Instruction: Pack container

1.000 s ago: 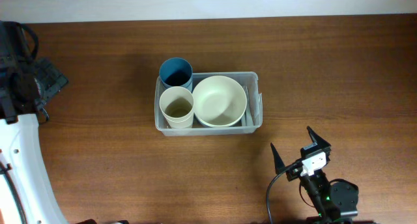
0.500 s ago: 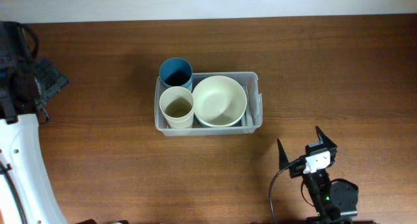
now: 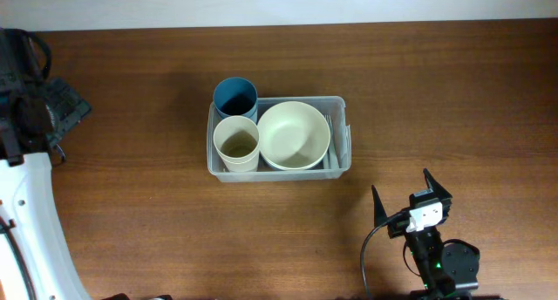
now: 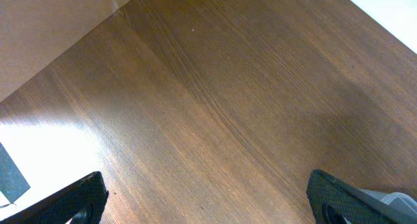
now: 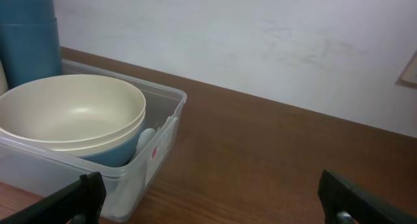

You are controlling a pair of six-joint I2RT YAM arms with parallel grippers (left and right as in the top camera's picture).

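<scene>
The clear plastic container (image 3: 341, 152) stands at the table's middle. It holds a cream bowl (image 3: 294, 135) stacked in a blue bowl, a cream cup (image 3: 236, 144) and a blue cup (image 3: 234, 98). In the right wrist view the container (image 5: 166, 136) is at the left with the cream bowl (image 5: 68, 113) and blue cup (image 5: 29, 35). My right gripper (image 3: 406, 198) is open and empty, to the front right of the container; its fingers frame bare wood in its wrist view (image 5: 215, 198). My left gripper (image 4: 208, 198) is open and empty over bare table at the far left.
The left arm's white link (image 3: 26, 221) fills the left edge. A white wall (image 5: 260, 28) lies behind the table's far edge. A pale sheet (image 4: 39, 42) lies at the table's corner in the left wrist view.
My right gripper swung slightly to the right, away from the container, then stopped. The left arm and the container's contents have not moved.
</scene>
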